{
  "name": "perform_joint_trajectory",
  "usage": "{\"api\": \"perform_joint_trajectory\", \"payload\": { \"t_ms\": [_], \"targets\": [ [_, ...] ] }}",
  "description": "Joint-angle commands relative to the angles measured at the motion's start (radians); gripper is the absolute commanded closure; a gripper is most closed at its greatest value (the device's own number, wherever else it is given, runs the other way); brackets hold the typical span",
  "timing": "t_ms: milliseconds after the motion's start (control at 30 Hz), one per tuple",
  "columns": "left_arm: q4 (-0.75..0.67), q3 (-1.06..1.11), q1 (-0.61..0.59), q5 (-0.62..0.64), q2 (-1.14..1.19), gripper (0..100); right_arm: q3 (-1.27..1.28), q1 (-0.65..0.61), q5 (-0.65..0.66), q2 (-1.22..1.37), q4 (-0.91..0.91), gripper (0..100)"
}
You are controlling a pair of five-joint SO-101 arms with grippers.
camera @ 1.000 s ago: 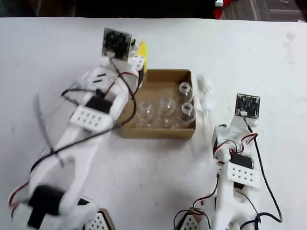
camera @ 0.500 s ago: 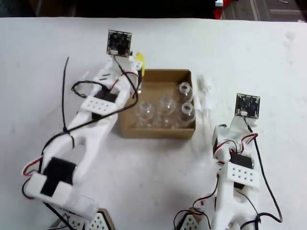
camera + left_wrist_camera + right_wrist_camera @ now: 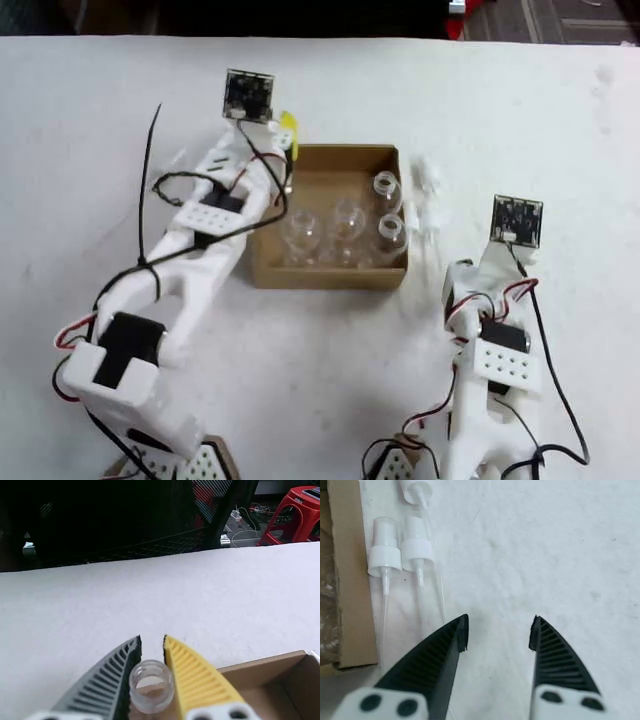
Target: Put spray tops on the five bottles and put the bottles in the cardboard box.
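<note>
My left pincer [image 3: 152, 642] pinches an open-necked bottle [image 3: 151, 685] at the far-left corner of the cardboard box [image 3: 265, 672]; my right pincer [image 3: 498, 627] hangs spread above the table [image 3: 570, 555], beside spray tops [image 3: 384, 550] lying along the box's right wall.

White arms [image 3: 196, 262] — yellow-and-grey left gripper [image 3: 152, 640]

Tally: one cardboard box [image 3: 345, 162]; four bottles [image 3: 347, 220] in the high view plus a fifth bottle [image 3: 150, 686] in the left wrist view, five total; three spray tops [image 3: 384, 550]; two robot arms [image 3: 205, 250].
</note>
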Motion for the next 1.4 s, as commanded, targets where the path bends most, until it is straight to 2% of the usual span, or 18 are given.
{"api": "perform_joint_trajectory", "payload": {
  "t_ms": [0, 133, 367, 733, 933, 1000, 1167, 1367],
  "targets": [
    [-0.023, -0.055, -0.031, 0.012, -0.013, 95, -0.006, -0.012, 0.015, -0.008, -0.025, 81.8],
    [0.011, -0.055, -0.033, 0.012, -0.013, 87, -0.006, -0.012, 0.015, -0.008, -0.025, 81.8],
    [0.066, -0.066, -0.025, 0.012, -0.027, 86, -0.006, -0.012, 0.015, -0.008, -0.025, 81.8],
    [0.207, 0.034, -0.018, 0.017, -0.453, 83, -0.006, -0.013, 0.015, -0.008, -0.025, 81.8],
    [0.473, 0.003, -0.097, 0.006, -0.659, 82, -0.006, -0.013, 0.015, -0.008, -0.025, 81.8],
    [0.577, -0.041, -0.133, -0.074, -0.664, 82, -0.006, -0.013, 0.015, -0.008, -0.025, 81.8],
    [0.784, -0.164, -0.197, -0.275, -0.544, 82, -0.006, -0.013, 0.015, -0.008, -0.022, 81.8],
    [1.028, -0.402, -0.246, -0.305, -0.269, 82, -0.006, -0.01, 0.015, -0.008, -0.019, 81.8]
  ]
}}
